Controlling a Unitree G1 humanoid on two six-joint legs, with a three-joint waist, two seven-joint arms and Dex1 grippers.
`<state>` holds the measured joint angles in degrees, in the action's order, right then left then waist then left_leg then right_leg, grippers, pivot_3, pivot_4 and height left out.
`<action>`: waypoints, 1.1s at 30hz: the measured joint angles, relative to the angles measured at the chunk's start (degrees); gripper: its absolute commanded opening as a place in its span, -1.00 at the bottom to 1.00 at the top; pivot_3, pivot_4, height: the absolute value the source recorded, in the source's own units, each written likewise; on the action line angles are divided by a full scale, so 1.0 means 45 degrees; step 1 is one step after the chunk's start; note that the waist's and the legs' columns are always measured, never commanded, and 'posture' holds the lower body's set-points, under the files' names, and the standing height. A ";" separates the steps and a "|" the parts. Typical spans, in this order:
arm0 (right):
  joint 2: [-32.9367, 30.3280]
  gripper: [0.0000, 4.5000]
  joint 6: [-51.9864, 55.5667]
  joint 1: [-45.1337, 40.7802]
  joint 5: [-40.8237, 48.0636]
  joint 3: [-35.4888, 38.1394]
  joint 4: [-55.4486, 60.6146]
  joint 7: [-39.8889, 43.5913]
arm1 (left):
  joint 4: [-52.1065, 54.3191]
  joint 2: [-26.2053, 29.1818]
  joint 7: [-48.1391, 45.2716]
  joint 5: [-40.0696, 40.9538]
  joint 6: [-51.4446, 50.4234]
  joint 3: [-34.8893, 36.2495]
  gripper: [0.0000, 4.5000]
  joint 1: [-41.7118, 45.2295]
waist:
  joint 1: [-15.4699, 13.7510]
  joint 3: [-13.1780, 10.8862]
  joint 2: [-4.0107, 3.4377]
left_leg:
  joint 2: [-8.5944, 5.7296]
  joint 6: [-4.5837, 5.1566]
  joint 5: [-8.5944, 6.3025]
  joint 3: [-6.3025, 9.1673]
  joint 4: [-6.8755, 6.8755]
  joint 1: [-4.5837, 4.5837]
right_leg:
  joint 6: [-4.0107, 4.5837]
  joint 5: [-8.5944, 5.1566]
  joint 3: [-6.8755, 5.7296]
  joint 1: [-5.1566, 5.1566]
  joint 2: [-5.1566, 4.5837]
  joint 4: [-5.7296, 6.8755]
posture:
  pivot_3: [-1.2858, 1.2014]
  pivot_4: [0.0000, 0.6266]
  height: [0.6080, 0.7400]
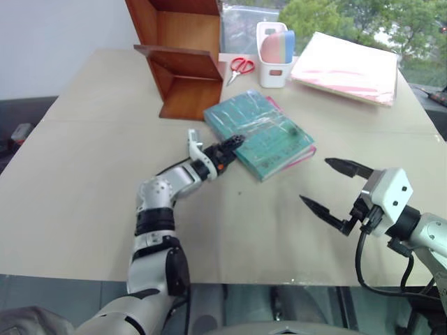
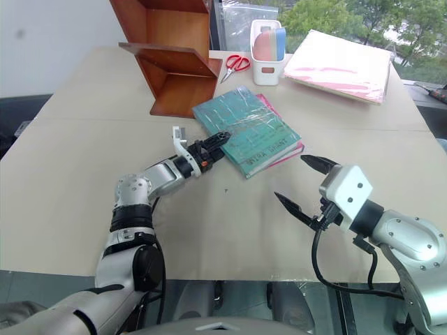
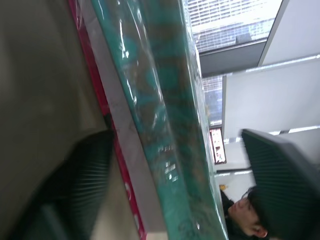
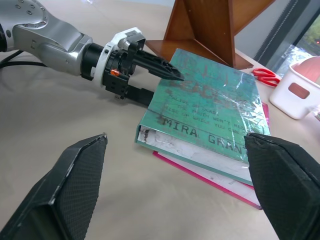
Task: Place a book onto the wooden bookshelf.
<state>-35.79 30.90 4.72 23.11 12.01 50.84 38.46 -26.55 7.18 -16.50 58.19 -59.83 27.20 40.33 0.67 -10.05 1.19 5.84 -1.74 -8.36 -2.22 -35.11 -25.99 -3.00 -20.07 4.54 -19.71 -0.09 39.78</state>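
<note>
The teal book (image 1: 258,132) lies flat on the table, stacked on a magenta-pink book (image 4: 200,170). My left gripper (image 1: 234,148) is at the middle of the book's left edge, open. One finger (image 4: 160,67) reaches over the cover and the other (image 4: 140,95) sits low beside the edge; the left wrist view shows a gap on both sides of the stack's edge (image 3: 165,100). My right gripper (image 1: 314,180) hovers open over the table, right of the book and nearer to me, with nothing in it. The wooden bookshelf (image 1: 181,63) stands behind the book at the back left.
Red scissors (image 1: 242,66) and a white container (image 1: 272,59) with pink and blue items sit behind the book. A pink folder stack (image 1: 346,66) lies at the back right. A person's head (image 3: 245,220) shows past the book.
</note>
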 measured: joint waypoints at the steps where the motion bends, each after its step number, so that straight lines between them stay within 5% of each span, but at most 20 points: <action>1: 0.0000 1.00 -0.0014 0.0000 -0.0007 -0.0006 -0.0001 -0.0051 | -0.0003 -0.0085 0.0135 0.0122 -0.0028 0.0175 -0.10 0.0001 | 0.0001 0.0000 0.0000 | 0.0000 0.0000 0.0000 0.0002 0.0000 0.0000 | 0.0000 0.0000 -0.0001 0.0000 0.0000 0.0001 | 0.03 -0.52 1.00; 5: -0.0001 1.00 -0.0119 -0.0039 -0.0026 -0.0079 -0.0018 -0.0143 | -0.0031 -0.0367 0.0710 0.0783 -0.0310 0.0884 -0.93 0.0065 | 0.0001 0.0000 0.0000 | 0.0000 -0.0002 0.0001 0.0004 0.0001 0.0000 | 0.0000 0.0000 -0.0001 0.0000 0.0001 0.0001 | 0.03 -0.52 1.00; 12: -0.0049 1.00 -0.0410 -0.0228 -0.0035 -0.0219 -0.0270 -0.0170 | 0.0889 -0.0131 0.1990 0.2480 -0.1767 0.1612 -0.97 -0.0282 | 0.0030 -0.0002 0.0002 | 0.0001 -0.0007 0.0004 0.0006 0.0002 -0.0002 | 0.0000 0.0000 -0.0001 -0.0001 0.0001 0.0001 | 0.03 -0.52 1.00; 19: -0.0001 1.00 -0.0527 -0.0301 0.0234 -0.0376 -0.0401 -0.0173 | 0.5578 0.0983 0.0578 0.3313 -0.2667 -0.0674 -0.97 0.0449 | -0.0256 -0.0008 0.0013 | -0.0022 -0.0020 0.0012 0.0049 -0.0012 -0.0017 | 0.0000 0.0001 -0.0036 0.0011 -0.0012 -0.0003 | 0.03 -0.52 1.00; 22: 0.0002 1.00 -0.0489 -0.0183 0.0698 -0.0308 -0.0389 -0.0176 | 0.6944 0.2834 -0.1995 -0.0269 0.0160 -0.4065 -0.97 0.1852 | -0.0296 -0.0006 0.0007 | -0.0029 -0.0033 0.0020 0.0054 -0.0002 -0.0010 | 0.0003 0.0002 -0.0039 0.0011 -0.0008 -0.0007 | 0.03 -0.52 1.00; 27: -0.0044 1.00 -0.0505 -0.0007 0.0887 -0.0201 -0.0402 -0.0303 | 0.5369 0.5748 -0.5714 -0.9857 1.0863 -0.9729 -0.97 0.4725 | -0.0303 0.0003 -0.0015 | -0.0028 -0.0025 0.0015 0.0015 0.0050 0.0000 | 0.0010 0.0000 -0.0012 0.0004 -0.0007 -0.0051 | 0.03 -0.52 1.00; 33: 0.0039 1.00 -0.0657 -0.0184 0.0724 -0.0548 -0.0442 -0.0557 | 0.0186 0.6604 -0.6994 -1.3941 1.5947 -1.0919 -0.97 0.8496 | -0.0289 -0.0014 -0.0009 | -0.0024 -0.0006 0.0007 0.0010 0.0047 -0.0129 | 0.0005 -0.0001 -0.0009 -0.0100 -0.0004 -0.0098 | 0.03 -0.52 1.00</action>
<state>-35.61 27.95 3.89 26.37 9.55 48.85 35.95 -25.71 36.90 -47.98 -4.55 11.93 -21.94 78.56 -0.63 -10.11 1.15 5.73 -1.77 -8.33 -2.18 -34.90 -26.58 -2.97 -20.08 4.50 -20.16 -0.11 39.34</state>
